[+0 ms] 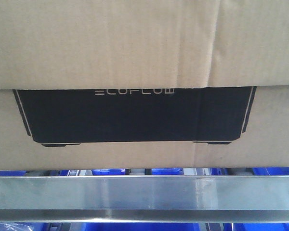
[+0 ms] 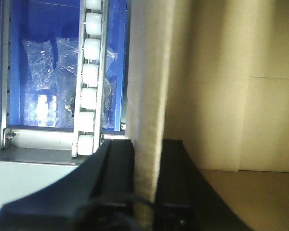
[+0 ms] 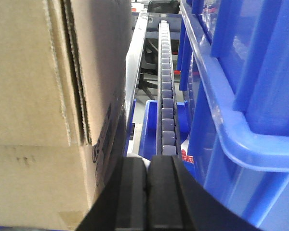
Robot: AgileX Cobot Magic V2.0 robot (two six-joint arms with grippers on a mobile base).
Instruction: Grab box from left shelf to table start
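The box (image 1: 135,53) is brown cardboard with a black "ECOFLOW" panel and fills most of the front view. It sits on the left shelf just behind the shelf's silver front rail (image 1: 144,195). In the left wrist view my left gripper (image 2: 145,161) is shut on an upright cardboard wall of the box (image 2: 149,86), one black finger on each side. My right gripper (image 3: 148,168) is shut with nothing between its fingers. It sits beside the box's side (image 3: 33,96), in the gap by a roller track (image 3: 166,96). A white surface (image 2: 24,185) below the rail may be the table.
Blue plastic bins (image 3: 241,72) stand close on the right of my right gripper, and more blue bins (image 1: 111,171) show behind and under the rail. A white roller track (image 2: 89,82) and a blue bin holding clear bags (image 2: 43,62) lie left of the box wall.
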